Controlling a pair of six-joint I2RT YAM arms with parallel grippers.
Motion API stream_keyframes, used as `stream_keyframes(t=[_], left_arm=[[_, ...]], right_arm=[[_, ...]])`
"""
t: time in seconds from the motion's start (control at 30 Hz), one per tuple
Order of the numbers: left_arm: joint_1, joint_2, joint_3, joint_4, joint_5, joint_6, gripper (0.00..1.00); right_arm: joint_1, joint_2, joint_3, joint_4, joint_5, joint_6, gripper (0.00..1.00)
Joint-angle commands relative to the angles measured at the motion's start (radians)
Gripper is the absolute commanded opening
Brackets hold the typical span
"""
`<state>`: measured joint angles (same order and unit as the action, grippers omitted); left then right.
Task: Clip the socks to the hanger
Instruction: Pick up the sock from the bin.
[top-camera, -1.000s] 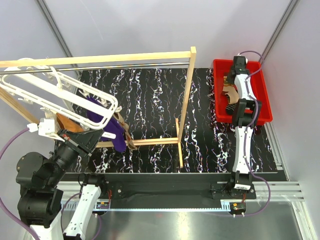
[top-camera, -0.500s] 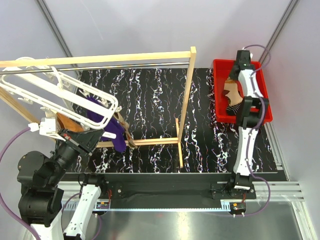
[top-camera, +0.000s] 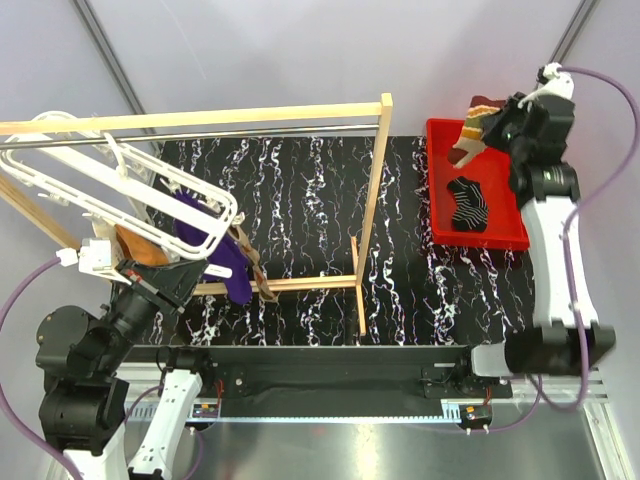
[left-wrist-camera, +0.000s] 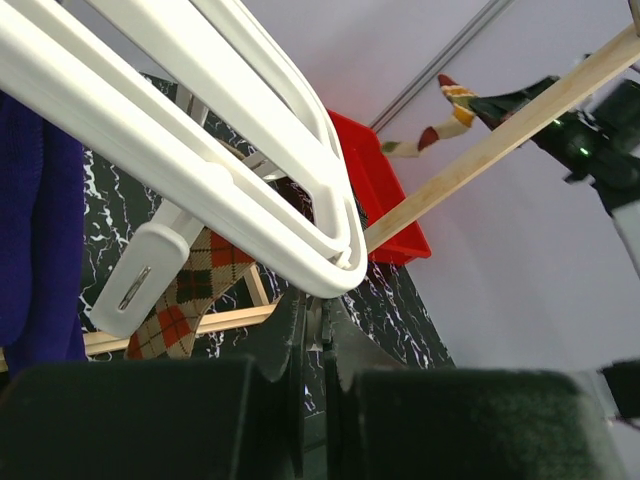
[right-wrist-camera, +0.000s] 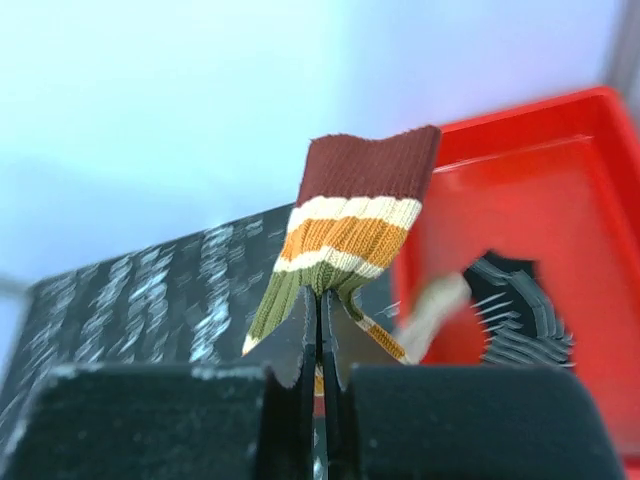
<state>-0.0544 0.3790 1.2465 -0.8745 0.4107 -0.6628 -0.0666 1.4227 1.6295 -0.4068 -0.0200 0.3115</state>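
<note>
**Sock is up from the bin — the hanger comes next**

The right pincer (right-wrist-camera: 320, 300) is closed tight on a striped sock (right-wrist-camera: 360, 215), high above the red bin (top-camera: 432, 180). The left pincer (left-wrist-camera: 318, 315) is shut just under the rim of the white hanger (left-wrist-camera: 250, 180) — whether it grips it, I cannot tell. Next, I judge: carry the sock across the counter (top-camera: 300, 200) to a clip (left-wrist-camera: 140, 285).

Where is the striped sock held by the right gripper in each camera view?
Top external: striped sock upper right, over the red bin's far edge.
Left wrist: sock upper right, small, above the red bin.
Right wrist: sock at centre, cuff up; red bin at right.
Shared landmark: the red bin.
</note>
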Motion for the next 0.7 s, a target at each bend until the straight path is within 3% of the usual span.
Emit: stream_keyframes(t=[0.0,0.13,0.23,0.3,0.43,0.53,0.57,0.67], left_arm=[[0.002,-0.011,-0.019,-0.004,0.01,-0.003,0.0],[0.004,-0.005,-0.024,0.0,0.016,-0.003,0.0],[0.005,-0.003,-0.019,0.005,0.019,-0.004,0.0],[0.004,0.001,-0.013,0.003,0.02,-0.004,0.0],[0.005,0.003,-0.005,-0.004,0.019,-0.001,0.0],[0.004,0.003,-0.01,-0.001,0.022,-0.004,0.0],[0.005,0.003,-0.012,0.003,0.023,-0.006,0.0],[0.005,0.001,-0.018,0.005,0.022,-0.008,0.0]], right_arm=[[0.019,-0.201,-0.163,0.071,-0.162,-0.005,0.0],[0.024,-0.45,-0.27,0.048,-0.288,0.024,0.0],[0.06,-0.533,-0.312,-0.012,-0.36,0.055,0.0],[0.161,-0.599,-0.332,-0.065,-0.348,0.081,0.0],[0.172,-0.663,-0.304,-0.184,-0.48,0.103,0.0],[0.174,-0.697,-0.304,-0.236,-0.619,0.08,0.0],[0.174,-0.703,-0.325,-0.236,-0.729,0.092,0.0],[0.192,-0.737,-0.451,-0.111,-0.968,0.225,0.0]])
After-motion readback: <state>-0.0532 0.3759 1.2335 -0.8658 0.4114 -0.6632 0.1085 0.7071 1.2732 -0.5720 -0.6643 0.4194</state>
